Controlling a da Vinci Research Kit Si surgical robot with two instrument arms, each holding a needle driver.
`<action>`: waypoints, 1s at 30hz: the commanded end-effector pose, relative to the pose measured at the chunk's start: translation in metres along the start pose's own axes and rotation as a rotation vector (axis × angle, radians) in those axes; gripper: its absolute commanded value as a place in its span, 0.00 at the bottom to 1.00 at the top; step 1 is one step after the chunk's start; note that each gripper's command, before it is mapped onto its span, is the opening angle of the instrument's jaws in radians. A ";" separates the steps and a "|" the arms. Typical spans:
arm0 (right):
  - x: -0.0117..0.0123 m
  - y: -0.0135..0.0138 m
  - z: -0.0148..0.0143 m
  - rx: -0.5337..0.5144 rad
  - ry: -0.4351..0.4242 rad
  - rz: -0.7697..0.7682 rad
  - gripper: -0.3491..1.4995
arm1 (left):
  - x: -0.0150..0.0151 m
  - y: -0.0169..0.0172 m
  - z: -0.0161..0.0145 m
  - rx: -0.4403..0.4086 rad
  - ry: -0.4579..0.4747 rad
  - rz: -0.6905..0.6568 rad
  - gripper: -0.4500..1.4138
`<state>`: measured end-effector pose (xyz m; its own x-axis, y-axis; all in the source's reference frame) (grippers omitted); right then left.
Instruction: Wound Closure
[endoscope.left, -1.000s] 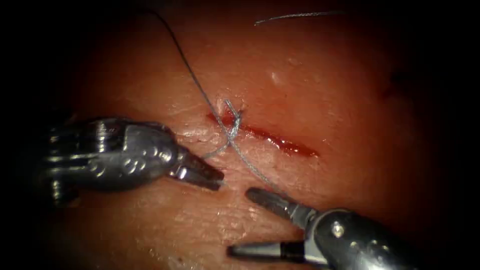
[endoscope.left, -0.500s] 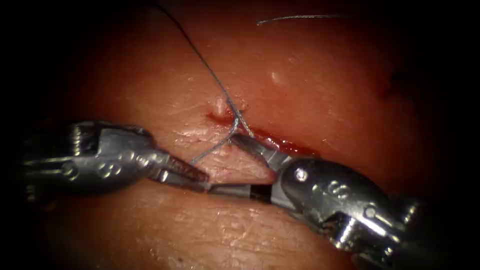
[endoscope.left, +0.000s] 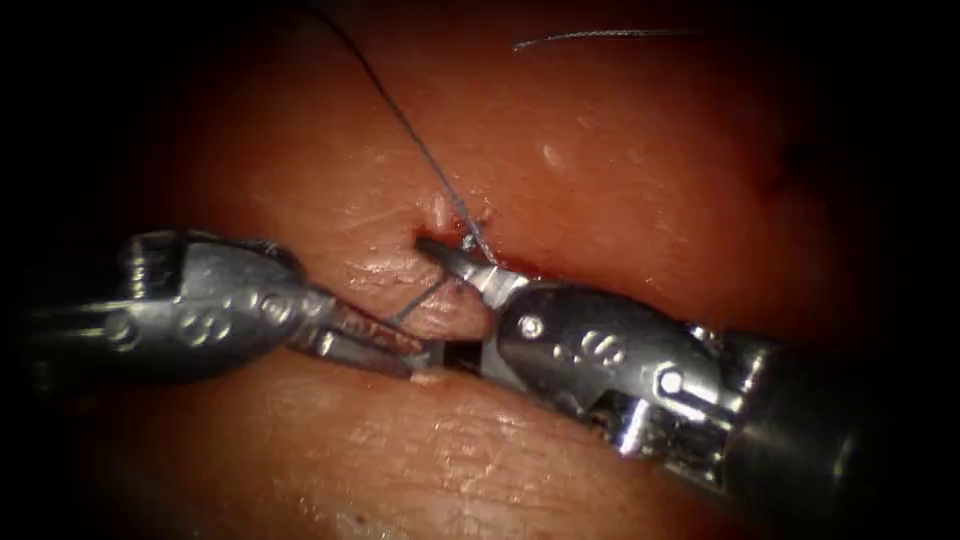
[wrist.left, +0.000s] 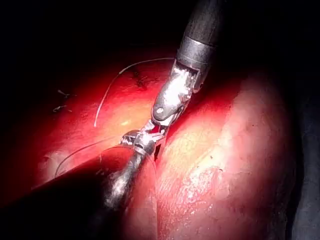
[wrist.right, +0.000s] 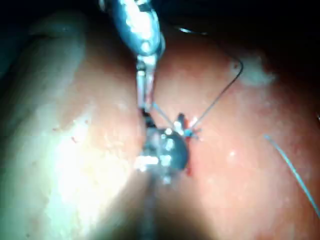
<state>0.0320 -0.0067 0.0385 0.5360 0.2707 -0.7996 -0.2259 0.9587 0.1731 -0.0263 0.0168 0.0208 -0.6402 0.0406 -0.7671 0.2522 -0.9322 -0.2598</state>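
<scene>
The tissue (endoscope.left: 560, 150) carries a red cut (endoscope.left: 515, 266) with a stitch at its left end. A long thread (endoscope.left: 410, 130) runs from the stitch up and left into the dark. A short thread tail (endoscope.left: 415, 305) leads down and left from the stitch into my left tool (endoscope.left: 405, 352), which is shut on it. My right tool (endoscope.left: 432, 300) comes in over the cut, jaws open, one jaw at the stitch and the other beside the left tool's tip, astride the tail. The left wrist view has both tips meeting (wrist.left: 150, 137). In the right wrist view the left tool (wrist.right: 145, 95) holds the tail.
A loose cut end of thread (endoscope.left: 600, 36) lies on the far tissue. Red fluid wets the cut's edges. A pale ridge of tissue (endoscope.left: 450, 430) rises in front of both tools.
The right tool has moved up and left from the near side of the cut to the stitch, jaws open around the thread tail. The left tool shifted slightly left, keeping the tail.
</scene>
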 end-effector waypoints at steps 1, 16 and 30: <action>0.0000 0.0006 0.0013 -0.003 0.002 -0.050 0.67 | -0.0001 -0.0005 0.0006 0.004 0.007 0.002 0.00; -0.0002 0.0000 0.0038 0.012 0.041 -0.484 0.62 | -0.0001 -0.0005 0.0007 0.023 0.043 -0.030 0.00; -0.0014 -0.0004 0.0051 0.017 0.025 -0.532 0.62 | 0.0000 -0.0002 0.0008 0.024 0.055 -0.037 0.00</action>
<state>0.0348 -0.0071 0.0418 0.5535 -0.2539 -0.7932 0.0837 0.9645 -0.2504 -0.0264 0.0164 0.0209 -0.6083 0.0967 -0.7878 0.2109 -0.9372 -0.2778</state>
